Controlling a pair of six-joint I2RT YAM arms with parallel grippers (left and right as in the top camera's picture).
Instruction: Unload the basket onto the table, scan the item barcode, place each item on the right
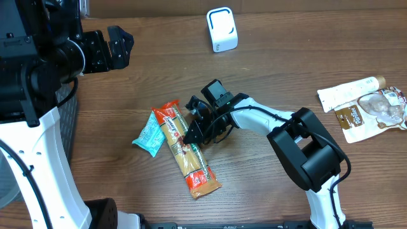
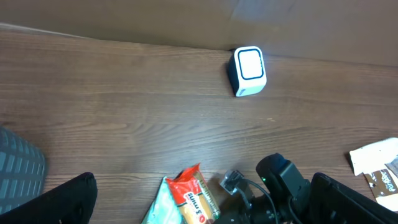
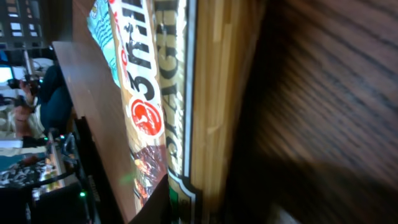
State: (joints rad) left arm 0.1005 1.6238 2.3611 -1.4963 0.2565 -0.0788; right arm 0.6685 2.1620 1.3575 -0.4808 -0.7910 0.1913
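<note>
The wooden table (image 1: 286, 76) fills my overhead view, and everything else sits on it or reaches over it. The 2 arms are the next biggest things. The left arm (image 1: 38, 76) stands at the far left edge. The right arm (image 1: 305, 149) comes up from the bottom right and stretches toward the middle of the table. A grey ribbed object (image 2: 18, 171) shows at the left edge of the left wrist view.

The spaghetti packet (image 1: 191, 165) lies flat near the centre of the table, running diagonally with its red end toward the top left. In the right wrist view it fills most of the frame, very close to the camera. A cluster of packets (image 1: 365, 105) lies at the right edge, well apart from the spaghetti. A small teal packet (image 1: 149, 135) sits just beside the spaghetti on its left, touching it. The white scanner (image 1: 222, 29) with its blue rim stands near the top edge, well apart from the spaghetti.

The left gripper (image 1: 126, 46) hangs above bare wood at the upper left, fingers spread wide. The right gripper (image 1: 196, 130) is down at the spaghetti packet's right edge. Its jaws are closing on the packet.
</note>
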